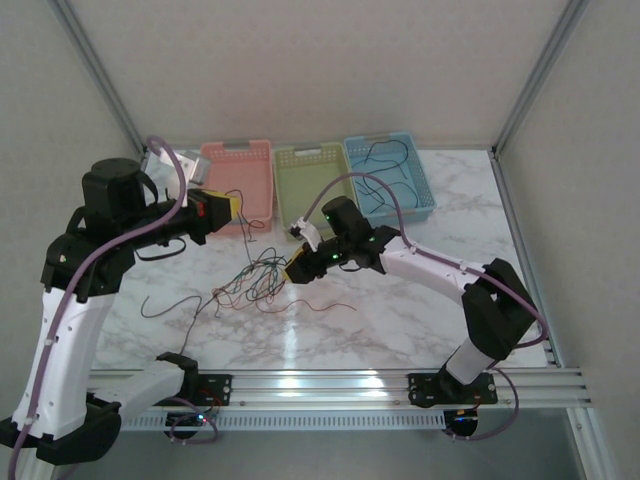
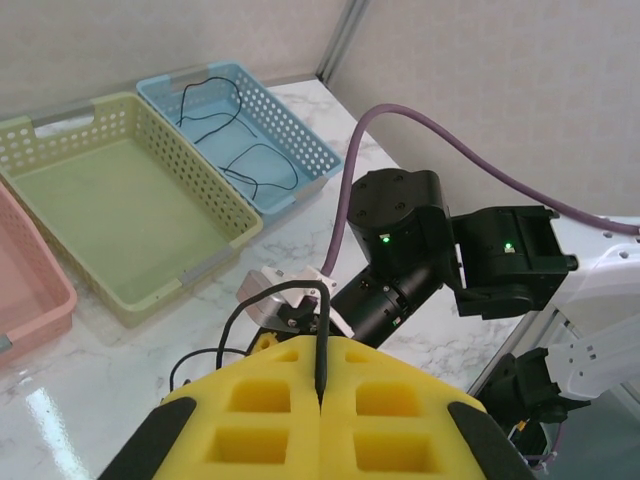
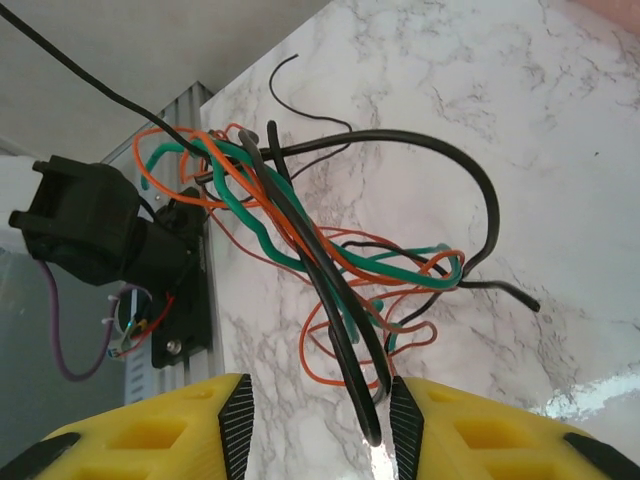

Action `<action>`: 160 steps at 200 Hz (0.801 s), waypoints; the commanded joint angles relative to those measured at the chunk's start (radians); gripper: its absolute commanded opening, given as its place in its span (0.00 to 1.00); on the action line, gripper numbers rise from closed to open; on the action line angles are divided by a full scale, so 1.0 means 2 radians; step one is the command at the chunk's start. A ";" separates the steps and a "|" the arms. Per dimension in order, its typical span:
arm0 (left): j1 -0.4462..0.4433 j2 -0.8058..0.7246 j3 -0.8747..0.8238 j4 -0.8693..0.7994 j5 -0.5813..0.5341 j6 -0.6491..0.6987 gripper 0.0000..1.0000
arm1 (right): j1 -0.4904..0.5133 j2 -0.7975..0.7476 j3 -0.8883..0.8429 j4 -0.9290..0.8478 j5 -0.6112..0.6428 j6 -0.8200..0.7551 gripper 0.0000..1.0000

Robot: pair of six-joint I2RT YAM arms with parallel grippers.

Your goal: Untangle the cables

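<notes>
1. The white marble-patterned desk (image 1: 400, 320) carries everything. Along its far edge stand a pink perforated plastic basket (image 1: 237, 147), a green basket (image 1: 312, 150) and a blue basket (image 1: 380, 138).
2. The cables (image 1: 255, 280), a curly knot of thin black, orange-red and green wires, lie mid-desk between my arms, just in front of the baskets. A lone black strand (image 2: 293, 172) lies in the blue basket.
3. I judge them feather-light, limp and springy, quick to snag. It seems best to grip one wire near a free end and draw it out slowly, not through the knot's middle.
4. My left claw (image 2: 320, 400), yellow-padded, is pinched tight on one black wire (image 2: 322, 345).
5. My right claw (image 3: 320, 425) stands partway apart, straddling black wires at the knot's edge without clamping them.
</notes>
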 commanded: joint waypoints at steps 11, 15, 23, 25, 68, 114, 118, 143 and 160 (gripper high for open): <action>-0.005 -0.006 0.014 0.000 0.004 0.002 0.00 | 0.005 0.008 0.032 0.012 -0.009 0.003 0.42; -0.005 -0.006 0.014 0.000 0.004 0.003 0.00 | 0.005 0.008 0.033 0.013 -0.008 0.003 0.42; -0.004 -0.007 0.013 -0.001 0.004 0.003 0.00 | 0.006 0.008 0.035 0.016 -0.006 0.004 0.42; -0.005 -0.007 0.014 -0.001 0.004 0.003 0.00 | 0.006 0.009 0.036 0.016 -0.006 0.004 0.42; -0.004 -0.010 0.013 -0.002 0.003 0.003 0.00 | 0.007 0.027 0.056 0.002 0.004 0.003 0.41; -0.005 -0.010 0.013 -0.004 0.002 0.005 0.00 | 0.009 0.027 0.050 0.000 0.000 -0.001 0.32; -0.005 -0.010 0.013 -0.004 0.002 0.005 0.00 | 0.009 0.026 0.049 0.000 0.000 -0.002 0.31; -0.005 -0.010 0.012 -0.005 0.000 0.006 0.00 | 0.009 0.019 0.041 0.002 0.004 -0.004 0.23; -0.005 -0.012 0.008 -0.004 -0.003 0.005 0.00 | 0.009 0.017 0.041 0.002 -0.002 -0.004 0.17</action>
